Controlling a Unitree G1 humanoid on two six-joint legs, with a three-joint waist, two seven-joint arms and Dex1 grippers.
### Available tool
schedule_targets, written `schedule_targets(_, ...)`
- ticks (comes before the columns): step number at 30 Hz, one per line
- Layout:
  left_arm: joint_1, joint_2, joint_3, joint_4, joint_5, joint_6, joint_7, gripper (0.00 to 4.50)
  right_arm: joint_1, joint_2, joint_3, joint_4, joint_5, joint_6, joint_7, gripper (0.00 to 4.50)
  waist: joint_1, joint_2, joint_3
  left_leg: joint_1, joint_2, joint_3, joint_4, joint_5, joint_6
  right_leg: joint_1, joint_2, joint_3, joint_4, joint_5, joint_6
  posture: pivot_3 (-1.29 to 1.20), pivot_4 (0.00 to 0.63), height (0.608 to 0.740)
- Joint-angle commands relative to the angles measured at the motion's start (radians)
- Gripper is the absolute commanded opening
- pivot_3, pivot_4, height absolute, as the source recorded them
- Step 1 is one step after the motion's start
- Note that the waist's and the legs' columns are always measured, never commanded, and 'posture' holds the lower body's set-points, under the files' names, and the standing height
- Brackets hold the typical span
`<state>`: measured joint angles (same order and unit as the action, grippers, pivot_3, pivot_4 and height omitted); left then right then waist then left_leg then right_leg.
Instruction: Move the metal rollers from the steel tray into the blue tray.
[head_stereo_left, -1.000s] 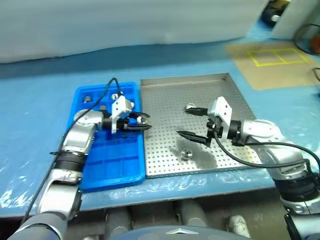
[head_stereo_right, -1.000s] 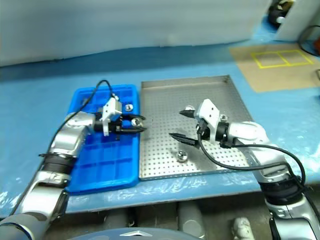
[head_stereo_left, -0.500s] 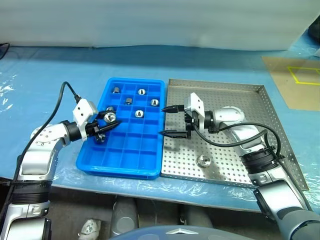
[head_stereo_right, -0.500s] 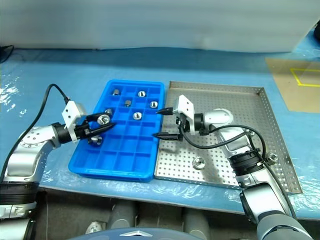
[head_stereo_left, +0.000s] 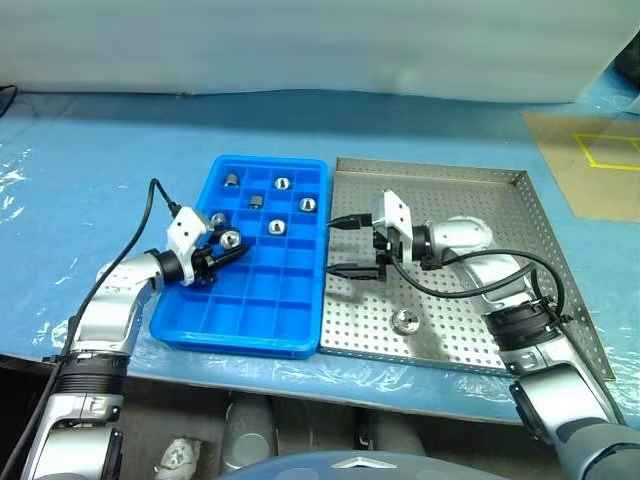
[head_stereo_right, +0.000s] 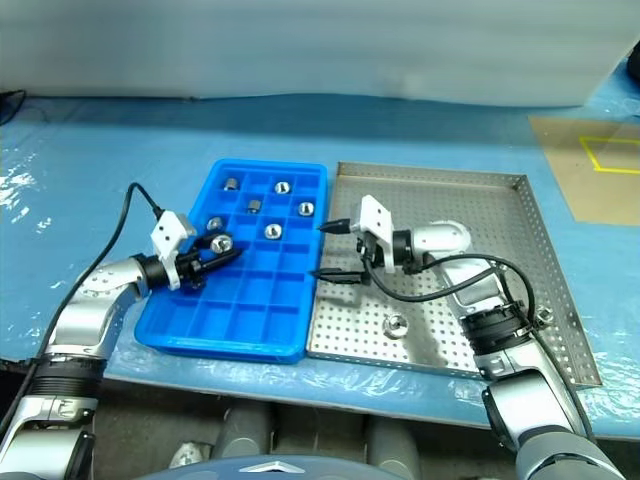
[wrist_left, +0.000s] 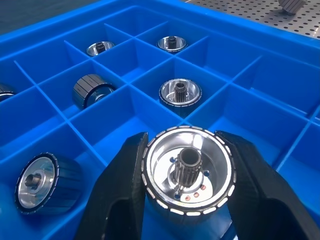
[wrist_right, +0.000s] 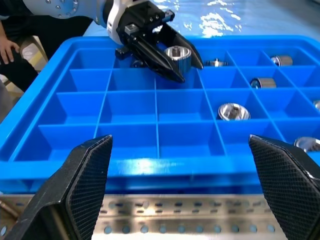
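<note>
Over the blue tray (head_stereo_left: 240, 325), left pincer (wrist_left: 186, 165) clamps a shiny ribbed roller (wrist_left: 187, 172); right pincer (head_stereo_left: 340, 245) gapes.

blue tray (head_stereo_left: 262, 325): you see bright blue plastic, a grid of square cells.
steel tray (head_stereo_left: 470, 196): silver-grey, its floor dotted with rows of small holes.
metal rollers (wrist_left: 180, 93): shiny silver, dark ribbed sides; you see one (wrist_left: 187, 171) with white rim ticks.
gripper fingers (wrist_right: 85, 180): black, with a fine cross-hatch texture.
table cover (head_stereo_left: 100, 150): your light blue sheet, glossy.
</note>
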<state>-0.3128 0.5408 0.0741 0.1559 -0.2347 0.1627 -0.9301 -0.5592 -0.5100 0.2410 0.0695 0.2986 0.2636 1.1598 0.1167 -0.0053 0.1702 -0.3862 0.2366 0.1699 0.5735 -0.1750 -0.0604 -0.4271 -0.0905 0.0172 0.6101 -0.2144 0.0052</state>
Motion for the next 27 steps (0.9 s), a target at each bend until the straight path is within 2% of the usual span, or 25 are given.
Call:
schedule_targets(1, -0.018, 0.017, -0.001, 0.023, -0.016, -0.01, -0.027, 2.5, 0.008, -0.006, -0.032, -0.062, 0.012, 0.005, -0.015, 4.5, -0.002, 0.0, 0.0, 0.001, 0.001, 0.0, -0.001, 0.001, -0.001, 0.0, 0.001, 0.0, 0.001, 0.0, 0.0, 0.1, 0.15, 0.74)
schedule_targets(5, -0.037, 0.028, -0.016, 0.031, 0.005, -0.034, -0.037, 3.71, 0.017, -0.006, -0.037, -0.074, 0.012, 0.01, -0.026, 4.5, -0.008, 0.0, 0.0, 0.002, 0.002, 0.0, -0.003, 0.002, -0.003, -0.001, 0.002, 0.0, 0.003, 0.0, 0.0, 0.09, 0.15, 0.74)
schedule_targets(10, -0.077, 0.018, -0.042, -0.038, -0.01, -0.04, -0.052, 3.71, 0.026, -0.017, -0.055, -0.092, 0.018, 0.021, -0.037, 4.5, -0.011, 0.0, 0.0, 0.001, 0.002, 0.0, -0.003, 0.003, -0.005, -0.003, 0.002, 0.0, 0.004, 0.0, 0.0, 0.07, 0.15, 0.74)
schedule_targets(17, -0.246, -0.062, -0.12, -0.03, -0.047, -0.021, -0.113, 3.71, 0.035, -0.091, -0.105, -0.146, 0.048, 0.072, -0.017, 4.5, -0.016, 0.0, 0.0, 0.001, 0.001, 0.001, -0.002, 0.003, -0.005, -0.003, 0.002, 0.002, 0.005, 0.0, 0.0, -0.03, 0.15, 0.74)
schedule_targets(22, -0.425, -0.168, -0.165, 0.164, -0.022, -0.088, -0.138, 3.71, 0.07, -0.157, -0.162, -0.172, 0.046, 0.086, -0.039, 4.5, -0.025, 0.0, 0.0, 0.002, 0.001, 0.001, -0.001, 0.003, -0.005, -0.003, 0.003, 0.008, 0.006, 0.0, 0.0, -0.11, 0.15, 0.74)
schedule_targets(27, -0.576, -0.264, -0.226, 0.508, 0.072, -0.259, -0.17, 3.71, 0.156, -0.194, -0.241, -0.238, 0.055, 0.12, -0.108, 4.5, -0.041, 0.0, 0.0, 0.002, 0.0, 0.002, 0.0, 0.003, -0.005, -0.003, 0.004, 0.011, 0.006, 0.0, 0.0, -0.2, 0.15, 0.74)
